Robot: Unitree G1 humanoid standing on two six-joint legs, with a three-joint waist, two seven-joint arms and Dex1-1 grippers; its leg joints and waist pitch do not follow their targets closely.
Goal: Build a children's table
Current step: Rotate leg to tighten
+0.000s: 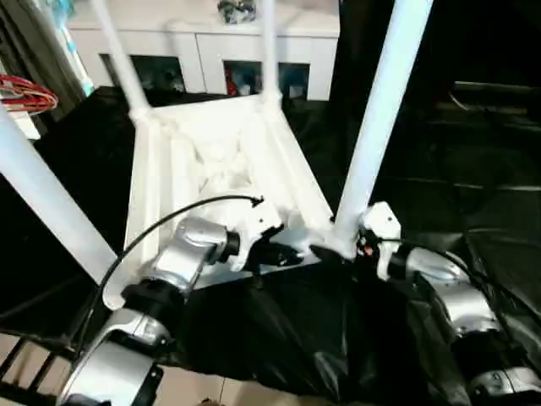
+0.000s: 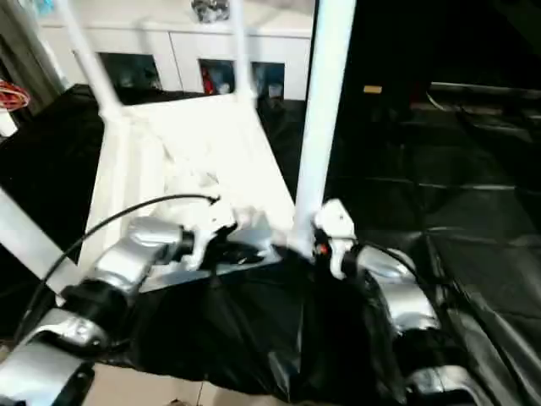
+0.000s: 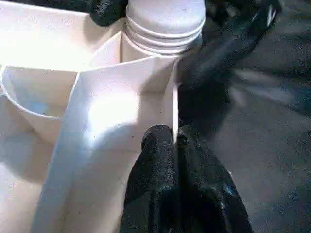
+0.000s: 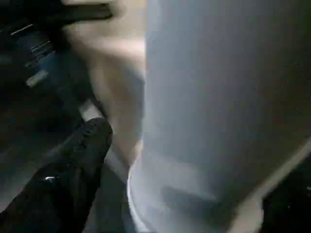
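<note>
Left claw (image 3: 177, 145) pinched shut on thin edge rib of tabletop (image 1: 221, 161), near corner socket. Right claw (image 1: 338, 251) spread open around foot of near right leg (image 1: 380, 110), one black finger (image 4: 80, 160) beside tube, not clamping. Leg stands upright in socket. Tabletop lies upside down, ribbed underside up, on black sheet (image 1: 296, 330). Three more legs: near left (image 1: 42, 199), far left (image 1: 118, 55), far right (image 1: 269, 46), all upright in corners. White cabinet (image 1: 199, 46) behind, against wall.
</note>
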